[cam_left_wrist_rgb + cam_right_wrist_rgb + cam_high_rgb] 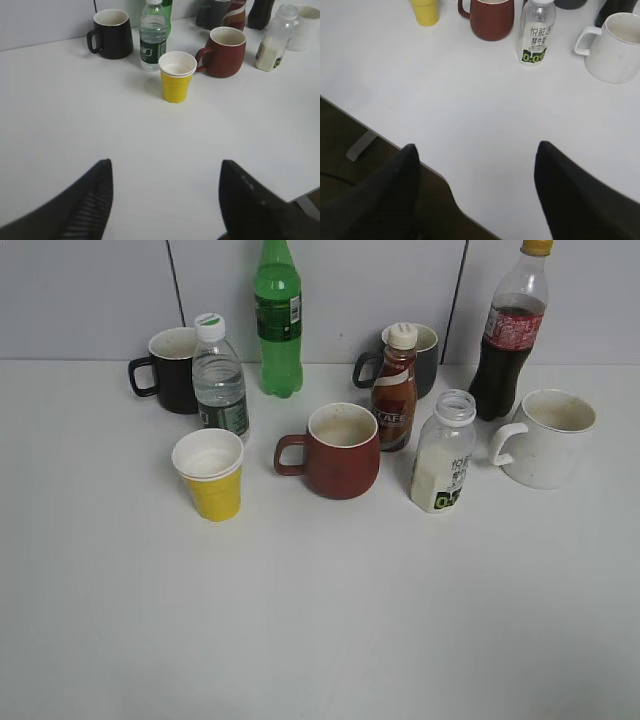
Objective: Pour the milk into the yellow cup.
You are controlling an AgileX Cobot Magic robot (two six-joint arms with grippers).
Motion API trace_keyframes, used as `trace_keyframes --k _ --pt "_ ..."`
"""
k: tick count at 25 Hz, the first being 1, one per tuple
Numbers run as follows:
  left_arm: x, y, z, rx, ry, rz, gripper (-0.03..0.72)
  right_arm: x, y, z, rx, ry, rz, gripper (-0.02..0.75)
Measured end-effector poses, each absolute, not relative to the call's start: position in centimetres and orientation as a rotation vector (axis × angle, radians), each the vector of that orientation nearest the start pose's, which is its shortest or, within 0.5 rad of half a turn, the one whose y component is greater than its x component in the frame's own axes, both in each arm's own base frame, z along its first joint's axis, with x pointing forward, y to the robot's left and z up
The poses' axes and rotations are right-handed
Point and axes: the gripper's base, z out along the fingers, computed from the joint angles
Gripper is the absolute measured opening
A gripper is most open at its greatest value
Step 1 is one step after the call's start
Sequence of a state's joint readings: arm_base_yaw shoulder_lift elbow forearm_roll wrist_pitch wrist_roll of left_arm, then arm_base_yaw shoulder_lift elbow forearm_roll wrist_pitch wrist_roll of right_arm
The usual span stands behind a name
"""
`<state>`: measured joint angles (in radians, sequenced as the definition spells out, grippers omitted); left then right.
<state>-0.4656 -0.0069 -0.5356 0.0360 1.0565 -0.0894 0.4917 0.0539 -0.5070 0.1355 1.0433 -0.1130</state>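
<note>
Exterior view: nearest the camera lies a bare stretch of white counter [320,640]; neither arm shows here. The yellow cup [211,476] stands upright at centre left, mouth up and empty as far as can be seen. The milk [442,455] stands upright at centre right, capless and roughly half full, so it can be poured without an opening step. The red-brown mug [338,451] sits between the two. Across the upper frame stand a water bottle [219,378], a black mug [172,368], a green bottle [277,318], a coffee bottle [394,390], a cola bottle [510,335] and a white mug [548,437].

Left wrist view: the left gripper [165,200] fills the bottom edge, jaws spread wide, holding nothing, well apart from the yellow cup [176,77] at upper centre. The cup lies roughly on the gripper's axis, which would suit steadying it.

Right wrist view: the right gripper [475,192] occupies the bottom edge, jaws wide and empty, over the counter edge. The milk [535,36] stands at upper centre, slightly right of the axis. This arm appears best placed to grasp it; the red-brown mug just beside the bottle could obstruct the approach.
</note>
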Motion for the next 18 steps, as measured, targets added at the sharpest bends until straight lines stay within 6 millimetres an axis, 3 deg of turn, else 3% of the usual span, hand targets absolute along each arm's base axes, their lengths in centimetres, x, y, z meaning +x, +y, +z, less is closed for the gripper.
trace_keyframes --k 10,18 --pt "-0.81 0.68 28.74 0.337 1.980 -0.290 0.505 -0.23 1.12 28.14 -0.611 1.997 0.394 0.533" --pt "-0.97 0.43 28.74 0.055 1.998 -0.109 0.505 -0.03 1.12 28.16 -0.284 2.039 0.201 0.533"
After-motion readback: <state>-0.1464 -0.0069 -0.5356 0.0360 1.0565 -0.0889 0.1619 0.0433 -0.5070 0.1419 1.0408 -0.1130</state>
